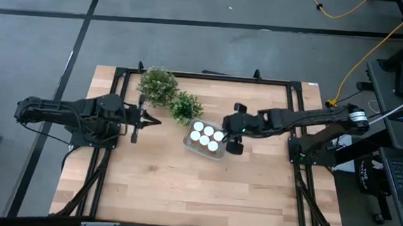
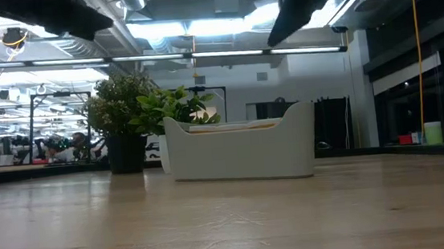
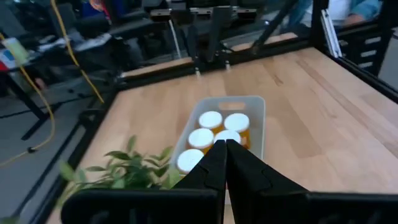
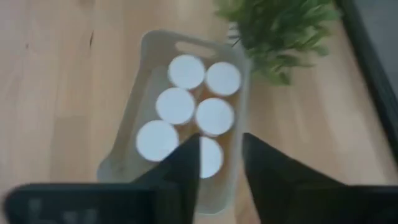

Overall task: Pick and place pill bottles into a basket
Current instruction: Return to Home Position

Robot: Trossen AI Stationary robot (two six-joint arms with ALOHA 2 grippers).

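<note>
Pale wood planks form the table [image 1: 148, 187] that carries everything. Over its left side the left gripper [image 1: 155, 121] is held above the boards, pointing toward the middle, its two fingers pressed together into a single tip with nothing between them. To its right stand two green potted plants: the larger plant [image 1: 158, 84] is nearer the table's rear edge, and the smaller plant [image 1: 183, 106] is just beside it, on the side toward the basket. The basket [image 2: 241, 153] rests on the table near the middle, close to the smaller plant and set slightly askew to the table's edges. In the low view it stands in front of both plants. Inside it six white-capped orange pill bottles [image 4: 175, 104] stand upright, packed close together in two rows of three. Farthest right, the right gripper [image 1: 226, 132] hangs over the basket's right end, clear of the bottles. Its fingers are spread moderately apart and carry nothing. From its own wrist view, the nearest cap shows in the gap between them.
</note>
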